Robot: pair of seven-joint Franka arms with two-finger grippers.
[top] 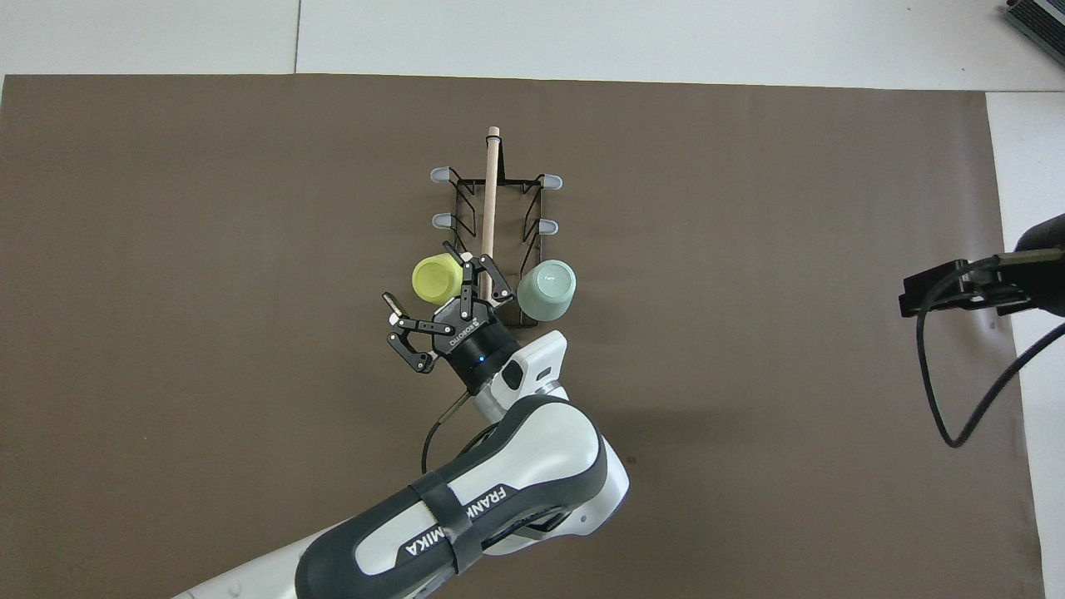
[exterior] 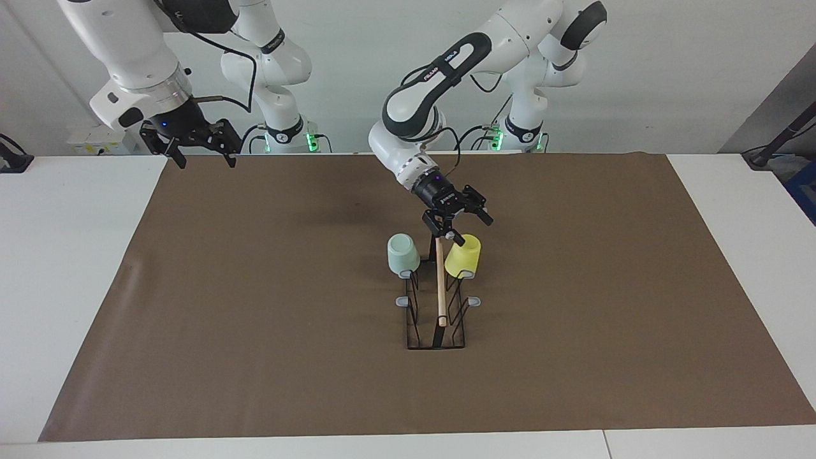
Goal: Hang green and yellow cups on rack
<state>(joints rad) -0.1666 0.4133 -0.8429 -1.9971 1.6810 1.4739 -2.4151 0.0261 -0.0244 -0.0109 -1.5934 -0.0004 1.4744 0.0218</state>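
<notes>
White table [exterior: 76,268] under a brown mat [exterior: 255,319], the rack [exterior: 435,319] on it
</notes>
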